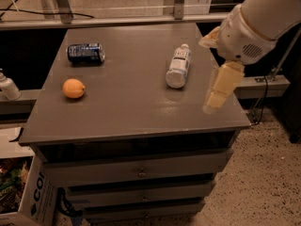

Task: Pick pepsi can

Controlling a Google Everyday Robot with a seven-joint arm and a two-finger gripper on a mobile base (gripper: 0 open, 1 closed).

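Observation:
The pepsi can (85, 52) is dark blue with silver ends and lies on its side at the far left of the grey table top (131, 112). My gripper (208, 74) hangs above the table's right edge, on the white arm (256, 20) that comes in from the upper right. Its cream fingers (221, 84) are spread apart and hold nothing. The gripper is far to the right of the can, with the bottle between them.
A clear plastic bottle with a white label (178, 66) lies on its side right of centre. An orange fruit (74, 88) sits at the left. The table has drawers (141, 173) below. A cardboard box (23, 197) stands on the floor at the left.

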